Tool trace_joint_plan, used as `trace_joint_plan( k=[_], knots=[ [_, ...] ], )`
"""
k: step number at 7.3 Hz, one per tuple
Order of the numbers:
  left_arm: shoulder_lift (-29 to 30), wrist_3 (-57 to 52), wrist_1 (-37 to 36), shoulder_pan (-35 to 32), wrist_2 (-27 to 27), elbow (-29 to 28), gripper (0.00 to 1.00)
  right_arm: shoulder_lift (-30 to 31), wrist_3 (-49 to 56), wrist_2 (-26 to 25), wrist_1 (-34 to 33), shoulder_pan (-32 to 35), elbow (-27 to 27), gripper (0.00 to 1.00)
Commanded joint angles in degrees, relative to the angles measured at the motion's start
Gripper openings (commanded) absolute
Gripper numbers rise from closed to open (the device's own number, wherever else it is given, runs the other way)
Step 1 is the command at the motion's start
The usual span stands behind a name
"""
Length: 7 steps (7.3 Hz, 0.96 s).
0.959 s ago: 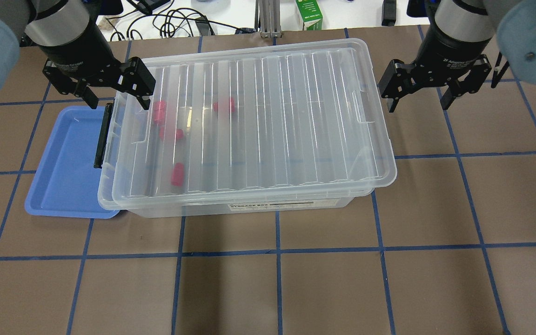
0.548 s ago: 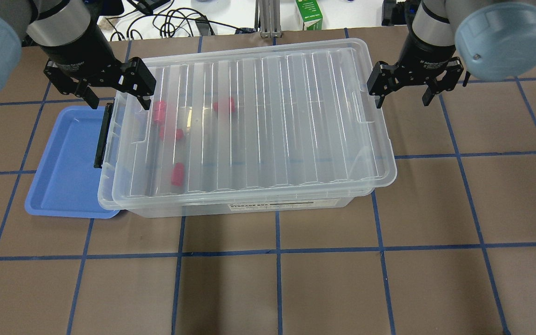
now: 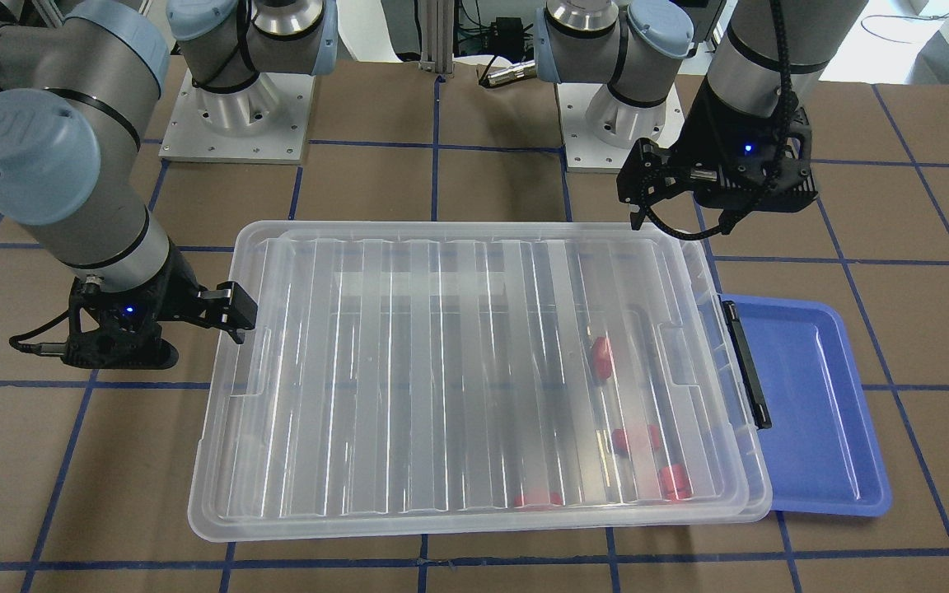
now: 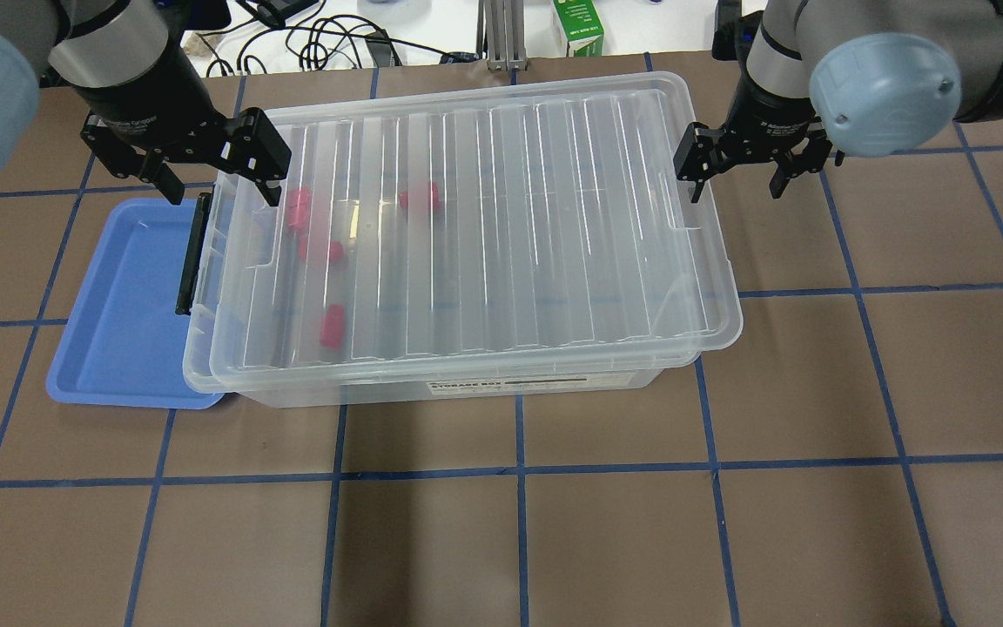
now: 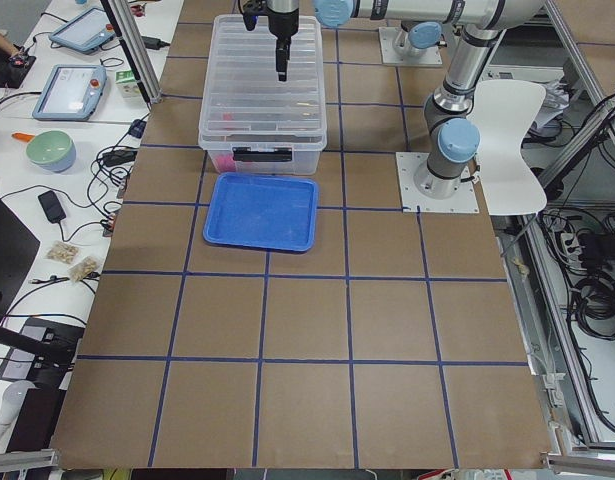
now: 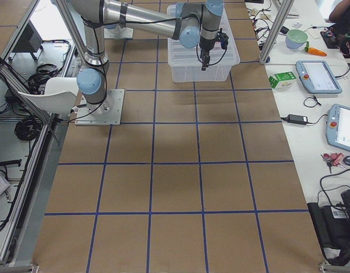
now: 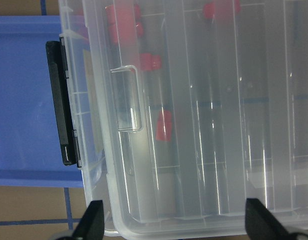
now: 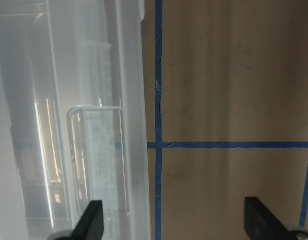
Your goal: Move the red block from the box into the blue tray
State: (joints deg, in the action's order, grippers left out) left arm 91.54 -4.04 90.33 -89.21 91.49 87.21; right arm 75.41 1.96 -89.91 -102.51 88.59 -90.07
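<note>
The clear box (image 4: 467, 235) stands mid-table with its ribbed lid on. Several red blocks show through the lid near its left end, one of them (image 4: 332, 326) toward the front. The black latch (image 4: 192, 252) is on the left short side. The blue tray (image 4: 123, 305) lies against that end, partly under the box rim, with nothing in it. My left gripper (image 4: 221, 190) is open above the box's back-left corner; its wrist view shows a red block (image 7: 164, 125) below. My right gripper (image 4: 735, 187) is open, well above the table at the box's right end.
A green carton (image 4: 578, 26) and cables (image 4: 327, 39) lie beyond the table's far edge. Blue tape lines cross the brown table (image 4: 519, 522). The box's right rim (image 8: 128, 100) shows in the right wrist view next to bare table.
My right gripper has moved left and down, closing in on the box's right end. The left gripper, box, tray and blocks have not moved.
</note>
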Motion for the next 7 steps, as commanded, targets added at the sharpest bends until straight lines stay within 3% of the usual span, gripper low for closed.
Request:
trace_joint_plan(
  k=[1, 7],
  knots=[
    [-0.31, 0.0, 0.02, 0.0, 0.0, 0.32, 1.0, -1.31, -0.03, 0.0, -0.41, 0.0, 0.07, 1.0],
    [-0.66, -0.09, 0.02, 0.0, 0.09, 0.41, 1.0, -2.46, 0.06, -1.14, -0.5, -0.17, 0.42, 1.0]
  ],
)
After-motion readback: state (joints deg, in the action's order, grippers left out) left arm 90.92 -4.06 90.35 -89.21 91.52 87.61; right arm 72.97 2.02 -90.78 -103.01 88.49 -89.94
